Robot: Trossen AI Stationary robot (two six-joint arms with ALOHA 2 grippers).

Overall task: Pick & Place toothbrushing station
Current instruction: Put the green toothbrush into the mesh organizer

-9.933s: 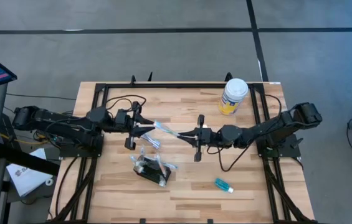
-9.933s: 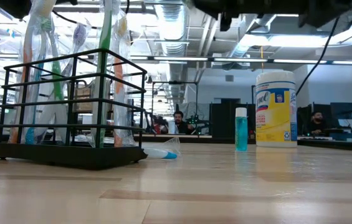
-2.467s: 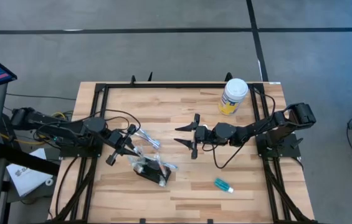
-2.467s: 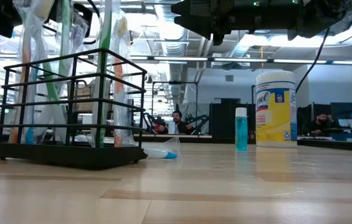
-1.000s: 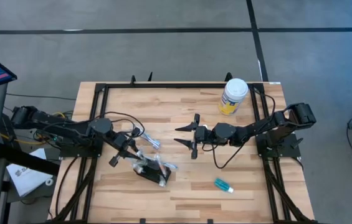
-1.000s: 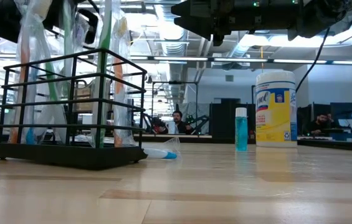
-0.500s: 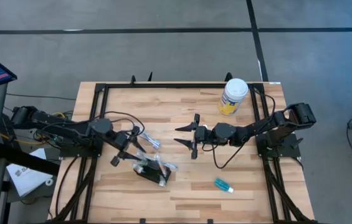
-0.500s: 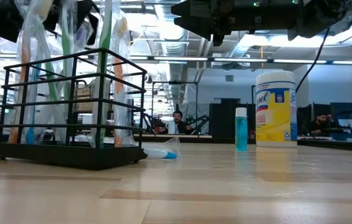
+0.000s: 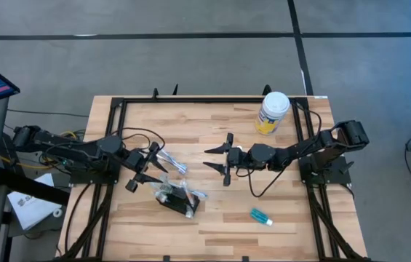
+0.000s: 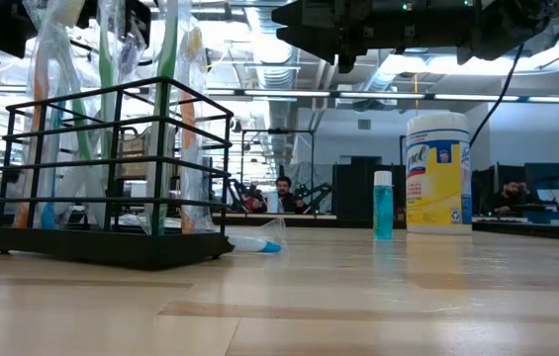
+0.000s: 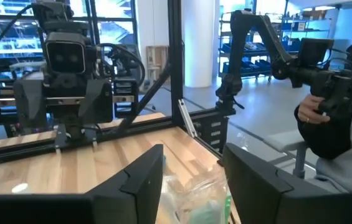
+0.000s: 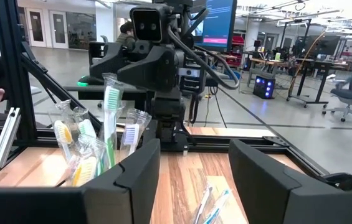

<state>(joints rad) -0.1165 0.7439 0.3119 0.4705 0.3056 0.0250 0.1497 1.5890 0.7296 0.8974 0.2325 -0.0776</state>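
The toothbrushing station (image 9: 177, 198) is a black wire rack standing on its base on the table's near left part. Several wrapped toothbrushes stand upright in it (image 10: 111, 168). My left gripper (image 9: 150, 173) hovers open just left of and above the station, over the brush tops (image 10: 91, 20). Clear wrapping (image 11: 195, 194) shows between its fingers, apart from them. My right gripper (image 9: 206, 159) hangs open over the table's middle, pointing toward the station, with nothing between its fingers (image 12: 191, 180).
Loose wrapped toothbrushes (image 9: 170, 161) lie on the table just beyond the station. A white-lidded yellow canister (image 9: 272, 111) stands at the far right. A small teal bottle (image 9: 260, 216) lies at the near right. A seated person's hand (image 11: 318, 107) shows beyond the table.
My left gripper has come lower and closer to the station, toward the table's near edge. The toothbrushes stay standing in the station. My right gripper has kept still.
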